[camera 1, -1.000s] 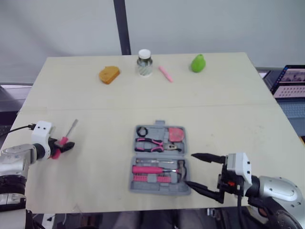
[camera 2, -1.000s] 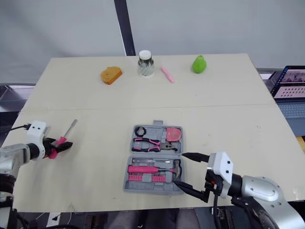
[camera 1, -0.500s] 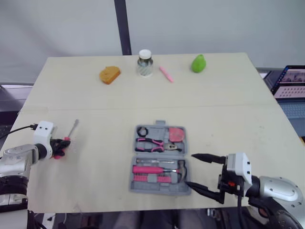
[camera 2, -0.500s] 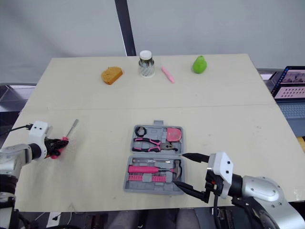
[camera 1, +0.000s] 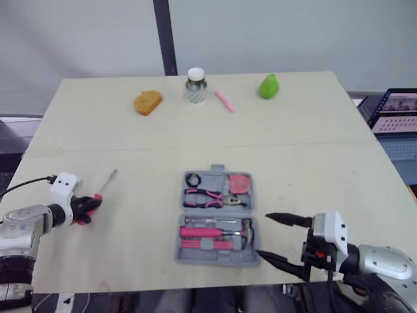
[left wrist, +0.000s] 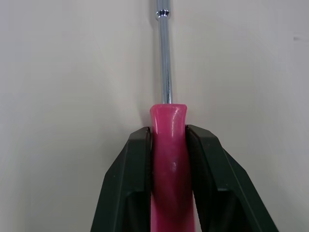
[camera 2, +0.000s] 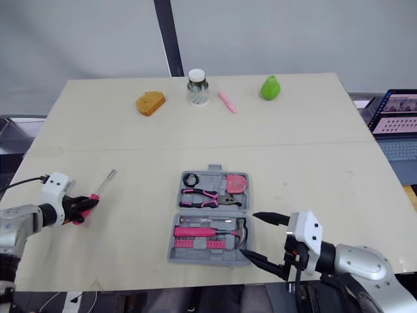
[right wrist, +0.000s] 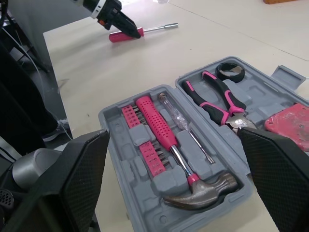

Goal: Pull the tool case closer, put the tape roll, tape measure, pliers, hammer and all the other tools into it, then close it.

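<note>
Left wrist view: left tool (left wrist: pixel 169 130) clamps one screwdriver (left wrist: pixel 167 150); right wrist view: right tool (camera 1: pixel 262 235) gapes, empty, beside one case (camera 1: pixel 214 259).

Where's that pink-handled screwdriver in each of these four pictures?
Left eye view: the screwdriver sits well left of the open tool case.
Right eye view: same place, screwdriver left of the case.
Left wrist view: its pink handle is clamped between the black jaws, shaft pointing away.
Right wrist view: it shows beyond the case.
Shared landmark: the left gripper shut on its handle.
</note>
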